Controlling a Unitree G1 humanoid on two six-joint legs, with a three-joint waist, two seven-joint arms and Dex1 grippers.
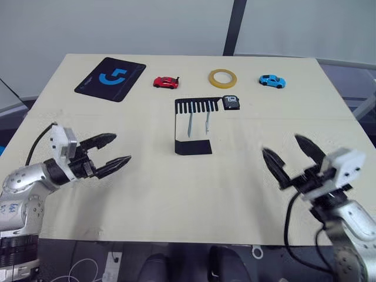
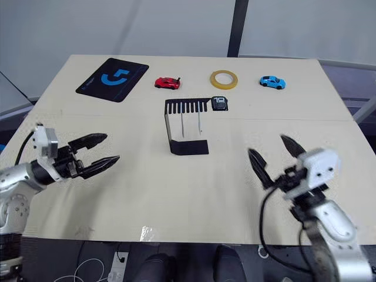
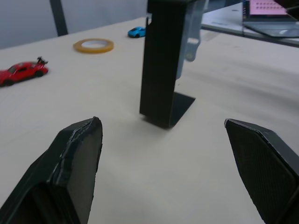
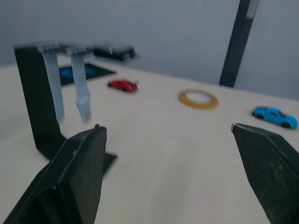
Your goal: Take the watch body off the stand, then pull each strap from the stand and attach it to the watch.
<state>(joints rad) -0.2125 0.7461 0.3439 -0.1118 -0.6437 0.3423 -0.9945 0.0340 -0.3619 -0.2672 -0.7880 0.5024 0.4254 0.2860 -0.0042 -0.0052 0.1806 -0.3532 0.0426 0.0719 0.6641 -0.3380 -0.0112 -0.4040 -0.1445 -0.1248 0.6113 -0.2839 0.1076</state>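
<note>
A: Left tool [image 1: 115,154] fingers spread apart, nothing between them, hovering over the desk [image 1: 176,194] well to the robot's left of the stand. Right tool [image 2: 275,151] likewise spread and empty, well to the right of the stand and nearer the robot.

B: Largest to smallest, all placed from the stand?

A: Desk first, pale wood. Black mouse pad [image 1: 110,78] beyond the stand, to the left. The stand [image 1: 192,126] itself is near mid-desk, upright, flat foot toward the robot. Yellow tape ring [image 1: 224,77] just beyond it; red toy car [image 1: 165,82] beyond and left; blue toy car [image 1: 272,80] beyond and right.

B: Task items?

A: The straps [image 4: 67,79], two of them, hang side by side from the comb slots under the top plate, free ends clear of the foot. The watch body [image 1: 232,102] sits at the right end of the top plate. Nothing removed yet.

B: Handling?

A: Judgement: watch body is small, rigid, smooth, so likely slippery; pinch it across its two side edges, not the screen. The stand looks light and may tip or slide, so brace it. Straps are limp; grip close to the slot end and pull along the slot.
</note>
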